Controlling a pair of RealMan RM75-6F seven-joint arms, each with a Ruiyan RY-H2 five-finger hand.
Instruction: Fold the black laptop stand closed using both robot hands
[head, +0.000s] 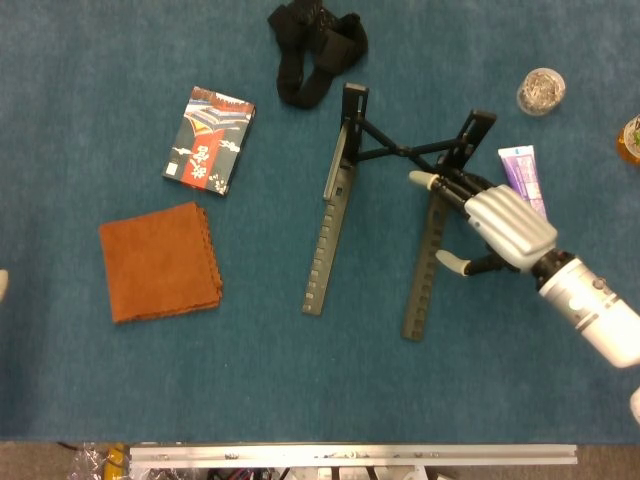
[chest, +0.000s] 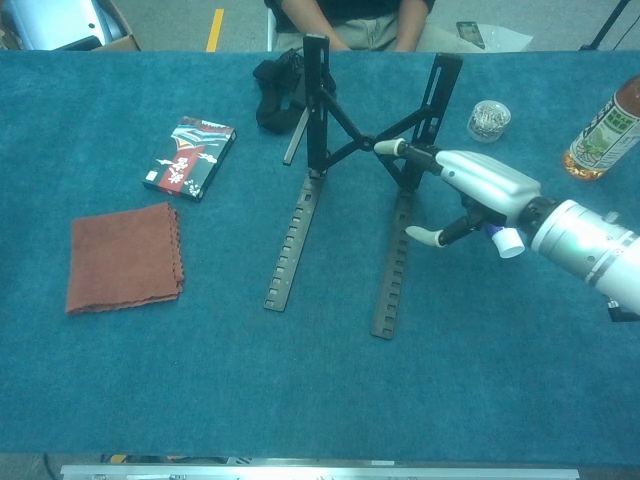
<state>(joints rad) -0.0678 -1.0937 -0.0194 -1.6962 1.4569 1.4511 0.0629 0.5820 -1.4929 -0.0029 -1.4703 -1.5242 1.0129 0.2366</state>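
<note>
Black metal laptop stand (head: 385, 205), unfolded at the centre of the blue felt table (head: 300, 380): two notched rails lie flat and apart, their rear uprights raised and joined by a crossed brace. Your right hand (head: 500, 225) sits just beside the right rail, fingers spread toward the brace and thumb extended below, grasping nothing. Your left hand is outside both views but for a fingertip at the left edge of the head view. The step in hand is, by appearance, the approach to the right rail; no folding has begun. Your next move calls for closing the right hand on that rail and bringing the left hand to the left rail, then pressing the two together. The purple tube (head: 524, 178) lies partly under your right hand; avoid sweeping it.
</note>
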